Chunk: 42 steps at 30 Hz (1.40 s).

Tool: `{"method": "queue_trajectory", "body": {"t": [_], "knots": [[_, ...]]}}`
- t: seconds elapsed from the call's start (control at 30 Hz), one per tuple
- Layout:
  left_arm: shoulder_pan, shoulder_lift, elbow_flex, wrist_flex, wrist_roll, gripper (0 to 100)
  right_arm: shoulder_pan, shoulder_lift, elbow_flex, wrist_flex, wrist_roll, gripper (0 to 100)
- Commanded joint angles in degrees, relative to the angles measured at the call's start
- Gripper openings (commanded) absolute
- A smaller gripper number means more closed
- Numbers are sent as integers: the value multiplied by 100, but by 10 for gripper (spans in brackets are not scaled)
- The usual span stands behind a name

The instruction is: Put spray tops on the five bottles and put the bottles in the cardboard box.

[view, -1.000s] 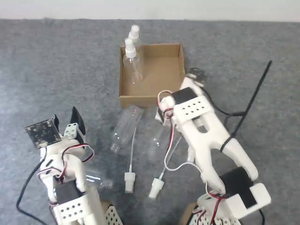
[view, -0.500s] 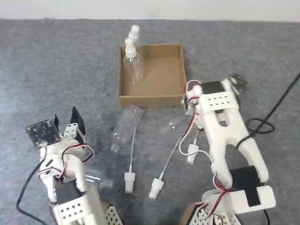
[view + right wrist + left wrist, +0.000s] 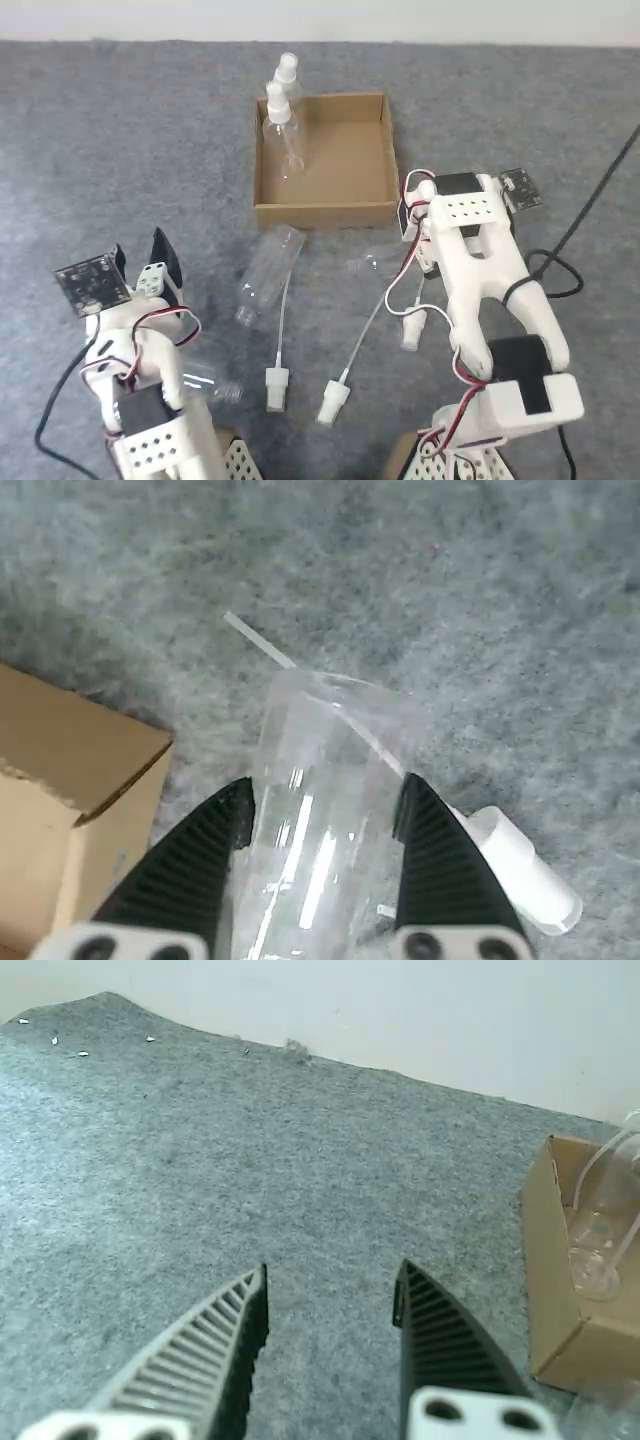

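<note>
Grasp: right tool clenched on a clear bottle, just beside the cardboard box corner.
Idle: left tool released above bare worktop.
Risk: the slick bottle may twist between the jaws; the tube of the loose spray top close by could snag.
Change: the right arm swung from mid-worktop toward the box's right side, taking the bottle along.

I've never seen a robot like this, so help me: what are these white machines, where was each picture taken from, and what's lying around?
These are two small robot arms on grey felt: the left arm and the right arm. One picture looks down from a fixed camera above; the other two come from cameras on each arm's wrist, looking along its jaws. The left jaws are open, holding nothing. The right jaws grip a clear bottle near a cardboard box. Two bottles with tops on are at the box's far corner. On the felt lie two bare bottles and loose spray tops.
</note>
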Motion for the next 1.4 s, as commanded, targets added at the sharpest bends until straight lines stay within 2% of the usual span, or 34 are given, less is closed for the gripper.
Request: {"method": "queue_trajectory", "body": {"t": [0.0, 0.4, 0.47, 0.63, 0.8, 1.03, 1.37], "knots": [[-18, -88, -66, -114, 35, 196, 75, -101, -211, -40, -79, 61], [-18, -88, -66, -114, 35, 196, 40, -119, -202, -4, -123, 61], [-18, -97, -66, -62, 26, 196, 40, -127, -299, 215, -325, 62], [-9, -97, -66, -44, 18, 196, 40, -110, -738, 866, -563, 129], [-9, -97, -66, -44, 18, 196, -57, -127, -791, 954, -563, 200], [-9, -97, -66, -44, 18, 196, -382, -136, -905, 1200, -651, 247], [-18, -97, -66, -44, 18, 196, -409, -136, -2013, 2642, -519, 246]]}}
